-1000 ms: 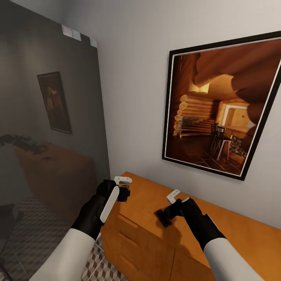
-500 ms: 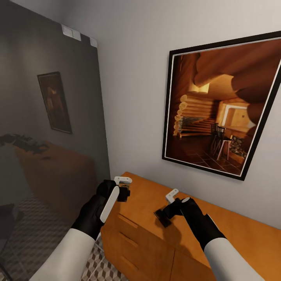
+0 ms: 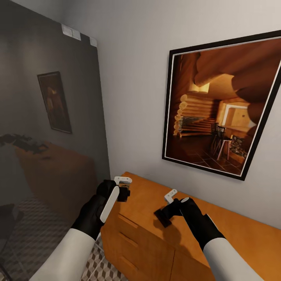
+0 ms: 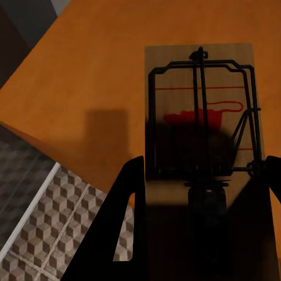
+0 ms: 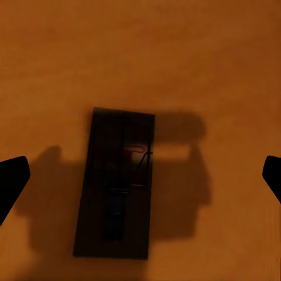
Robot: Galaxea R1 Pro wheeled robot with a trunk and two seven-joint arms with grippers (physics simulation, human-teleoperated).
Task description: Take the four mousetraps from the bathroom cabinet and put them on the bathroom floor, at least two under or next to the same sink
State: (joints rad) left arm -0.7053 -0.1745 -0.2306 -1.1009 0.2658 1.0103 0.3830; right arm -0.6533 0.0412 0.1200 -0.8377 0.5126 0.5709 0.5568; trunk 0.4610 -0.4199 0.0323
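My left gripper (image 3: 121, 190) is shut on a mousetrap (image 3: 124, 194) and holds it over the left end of the orange-brown cabinet (image 3: 234, 234). In the left wrist view the wooden mousetrap (image 4: 199, 105), with its dark wire and red mark, sits between the black fingers (image 4: 126, 228), above the cabinet top (image 4: 88, 70) and the bathroom floor (image 4: 52, 234). My right gripper (image 3: 169, 206) hovers open over a second mousetrap (image 3: 163, 217) lying flat on the cabinet top. In the right wrist view this shadowed mousetrap (image 5: 120, 187) lies between wide-spread fingertips (image 5: 12, 181), apart from both.
A large framed picture (image 3: 222, 105) hangs on the white wall right behind the cabinet. A dark reflective panel (image 3: 47, 117) fills the left side. Cube-patterned floor (image 3: 97, 269) shows below the cabinet's drawer fronts (image 3: 132, 242).
My right gripper has shifted very slightly left over the lying mousetrap. The left gripper and its mousetrap have not moved.
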